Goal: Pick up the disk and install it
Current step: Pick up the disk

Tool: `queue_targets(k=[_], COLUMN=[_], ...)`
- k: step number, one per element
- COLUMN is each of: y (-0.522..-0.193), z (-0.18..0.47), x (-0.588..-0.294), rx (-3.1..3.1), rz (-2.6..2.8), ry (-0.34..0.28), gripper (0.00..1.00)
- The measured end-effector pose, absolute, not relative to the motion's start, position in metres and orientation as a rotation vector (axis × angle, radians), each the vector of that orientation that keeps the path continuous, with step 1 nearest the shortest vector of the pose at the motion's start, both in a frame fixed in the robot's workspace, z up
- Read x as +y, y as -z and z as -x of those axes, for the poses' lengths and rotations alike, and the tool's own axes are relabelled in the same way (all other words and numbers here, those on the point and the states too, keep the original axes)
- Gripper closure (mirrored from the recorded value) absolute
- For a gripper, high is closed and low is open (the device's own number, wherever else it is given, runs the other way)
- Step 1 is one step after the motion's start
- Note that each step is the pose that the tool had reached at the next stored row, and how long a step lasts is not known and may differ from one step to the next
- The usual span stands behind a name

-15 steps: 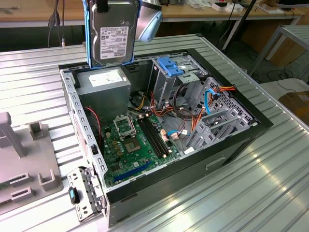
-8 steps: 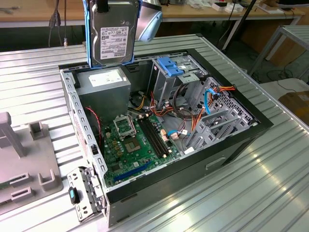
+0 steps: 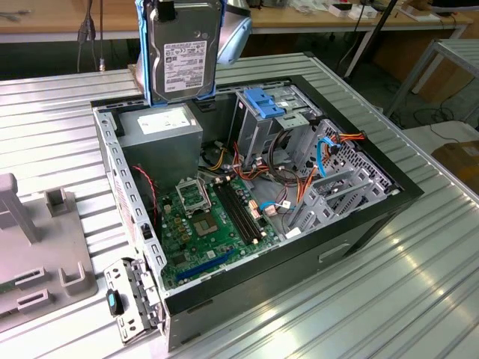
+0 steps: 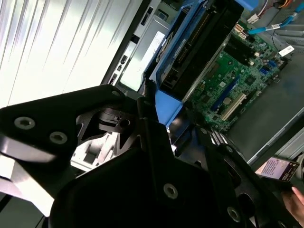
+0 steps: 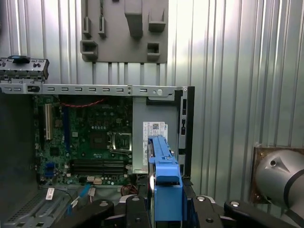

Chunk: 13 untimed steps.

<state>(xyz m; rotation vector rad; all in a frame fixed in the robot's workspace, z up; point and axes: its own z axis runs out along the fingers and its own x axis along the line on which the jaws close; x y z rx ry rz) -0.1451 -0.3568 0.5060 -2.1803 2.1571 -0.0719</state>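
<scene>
Exterior view: the disk hangs upright at top centre, long axis vertical, the gripper clamped on it; the drive cage lies lower right.

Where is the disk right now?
In the exterior view the disk hangs upright, held in the air above the grey power-supply box, toward that view's left of the blue-topped drive cage.

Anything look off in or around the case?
A hand holding a phone sits just outside the case in the second wrist view, close to the work. The disk hangs upright above the case; nothing looks damaged.
</scene>
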Motion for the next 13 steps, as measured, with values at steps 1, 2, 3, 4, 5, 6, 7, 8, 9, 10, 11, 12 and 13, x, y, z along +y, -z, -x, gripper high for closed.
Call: queue_targets(k=[1, 2, 3, 4, 5, 6, 7, 8, 9, 10, 11, 12, 13], y=[-0.506, -0.506, -0.506, -0.506, -0.506, -0.505, -0.505, -0.505, -0.505, -0.505, -0.505, -0.505, -0.505], z=[0.145, 0.145, 0.145, 0.145, 0.145, 0.145, 0.145, 0.145, 0.145, 0.145, 0.145, 0.145, 0.145], x=[-0.362, -0.364, -0.368, -0.372, -0.374, -0.376, -0.377, -0.377, -0.377, -0.377, -0.377, -0.378, -0.381], rx=[2.157, 2.158, 2.163, 2.170, 2.175, 2.178, 2.178, 2.179, 2.179, 2.179, 2.178, 2.179, 2.179], rz=[2.180, 2.179, 2.175, 2.169, 2.164, 2.162, 2.161, 2.160, 2.161, 2.161, 2.161, 2.161, 2.161], ry=[0.072, 0.072, 0.072, 0.072, 0.072, 0.072, 0.072, 0.072, 0.072, 0.072, 0.072, 0.072, 0.072], gripper=[0.64, 0.64, 0.64, 0.64, 0.64, 0.64, 0.64, 0.64, 0.64, 0.64, 0.64, 0.64, 0.64])
